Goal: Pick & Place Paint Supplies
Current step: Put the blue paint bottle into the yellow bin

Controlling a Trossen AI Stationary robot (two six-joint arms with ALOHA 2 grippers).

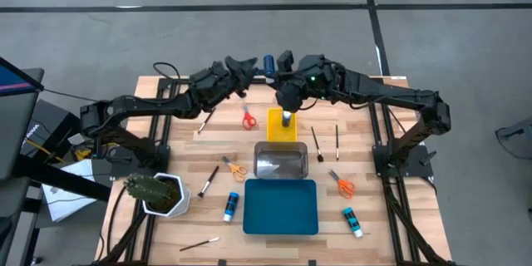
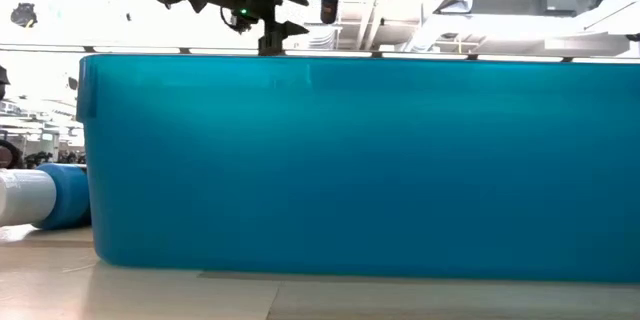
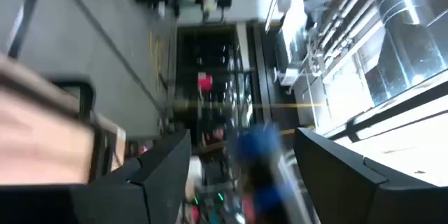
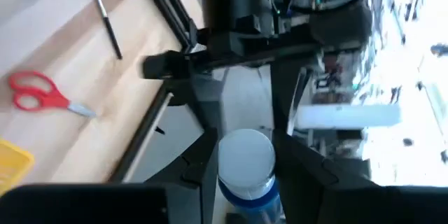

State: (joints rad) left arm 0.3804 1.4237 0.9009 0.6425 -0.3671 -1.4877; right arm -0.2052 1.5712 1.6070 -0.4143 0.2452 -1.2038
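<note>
Blue bottle (image 1: 269,64) with a white cap hangs in the air over the far edge of the table (image 1: 191,145), between the tips of the two arms, which meet there from either side. Right gripper (image 1: 283,61): fingers pressed against the bottle at its capped end, pinching it; in the right wrist view the white cap sits snugly between the two dark fingers. Left gripper (image 1: 254,66): fingers spread wide, with the bottle's other end, blurred in the left wrist view, lying between them with a gap on each side. In the low view the bottle shows high above the wall of the blue tray (image 2: 360,160).

On the table below, the yellow tray (image 1: 273,130), the clear tray (image 1: 281,163) and the blue tray stand in a row running from far to near. Red scissors (image 1: 248,120) lie just beside the yellow tray; two orange-handled scissors (image 1: 237,169) (image 1: 344,186) flank the clear tray. Two paintbrushes (image 1: 316,144) (image 1: 337,141) lie side by side towards the right arm. Two more bottles (image 1: 232,206) (image 1: 352,222) lie on either side of the blue tray. A potted cactus (image 1: 155,191) stands near the left front corner.
</note>
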